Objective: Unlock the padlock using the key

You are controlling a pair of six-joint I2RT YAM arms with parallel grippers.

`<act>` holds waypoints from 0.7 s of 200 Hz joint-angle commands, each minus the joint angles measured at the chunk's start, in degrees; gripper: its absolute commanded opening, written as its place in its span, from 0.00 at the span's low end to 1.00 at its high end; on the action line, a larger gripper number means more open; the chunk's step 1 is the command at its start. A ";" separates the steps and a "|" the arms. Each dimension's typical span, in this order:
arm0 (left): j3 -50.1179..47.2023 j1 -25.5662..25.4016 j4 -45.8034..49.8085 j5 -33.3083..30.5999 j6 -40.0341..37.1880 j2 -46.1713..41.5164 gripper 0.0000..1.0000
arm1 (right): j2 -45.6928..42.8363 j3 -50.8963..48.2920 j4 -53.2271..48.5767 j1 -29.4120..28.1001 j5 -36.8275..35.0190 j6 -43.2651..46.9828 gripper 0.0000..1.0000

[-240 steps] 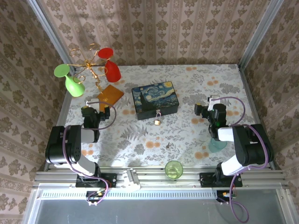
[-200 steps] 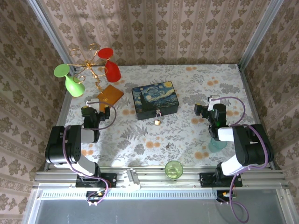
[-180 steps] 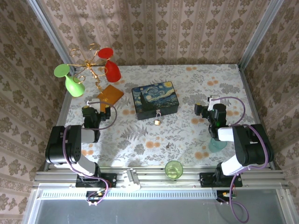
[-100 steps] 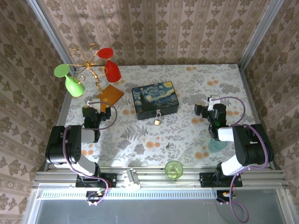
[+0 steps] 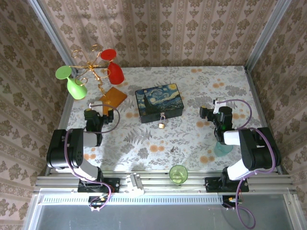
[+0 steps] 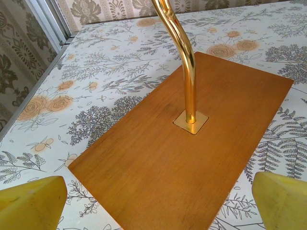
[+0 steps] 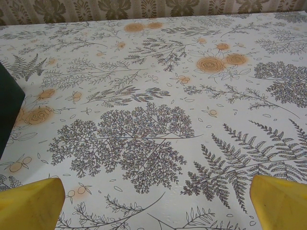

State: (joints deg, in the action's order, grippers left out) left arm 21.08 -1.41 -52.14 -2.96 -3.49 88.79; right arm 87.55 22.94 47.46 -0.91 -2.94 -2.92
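The tiny brass padlock [image 5: 161, 124] lies on the floral table [image 5: 192, 139] just in front of the painted starry-night box [image 5: 159, 101], its thin shackle reaching up to the box's front. The key [image 5: 172, 150], a dark speck, lies on the cloth nearer the front edge. My left gripper [image 5: 98, 110] [image 6: 154, 205] is open at the table's left, its yellow fingertips [image 6: 29, 202] spread over a wooden stand base [image 6: 182, 143]. My right gripper [image 5: 214, 110] [image 7: 154, 205] is open at the right, over bare cloth, with the box's dark corner [image 7: 6, 110] at its left.
A gold wire stand [image 5: 91, 69] on the orange-brown base [image 5: 113, 97] holds a red glass [image 5: 113, 67] and a green glass [image 5: 72, 82] at the back left. A green cup [image 5: 178, 173] stands at the front edge. A teal glass [image 5: 221, 149] sits under the right arm.
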 commanded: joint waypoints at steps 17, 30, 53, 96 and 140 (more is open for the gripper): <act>1.24 0.27 -0.68 0.75 -0.10 0.43 1.00 | 0.17 0.71 0.88 0.29 0.22 1.07 1.00; 1.29 0.27 -0.69 0.68 -0.05 0.48 1.00 | 0.22 0.72 0.88 0.24 0.28 0.99 1.00; 1.11 0.29 -0.85 0.76 0.00 0.37 1.00 | 0.03 0.54 1.13 0.28 0.40 0.98 1.00; -1.44 -0.87 0.08 -3.59 -0.06 -6.68 1.00 | -4.92 2.03 -5.78 -0.15 2.15 2.25 1.00; -0.56 -3.41 13.19 -5.48 2.22 -22.41 1.00 | -15.90 5.88 -20.25 -0.67 -0.40 -0.59 1.00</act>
State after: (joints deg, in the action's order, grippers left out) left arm 19.90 -3.84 -46.50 -6.66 -3.49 73.01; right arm 76.90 25.26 35.99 -1.10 -1.76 -1.93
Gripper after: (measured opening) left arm 0.999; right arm 0.999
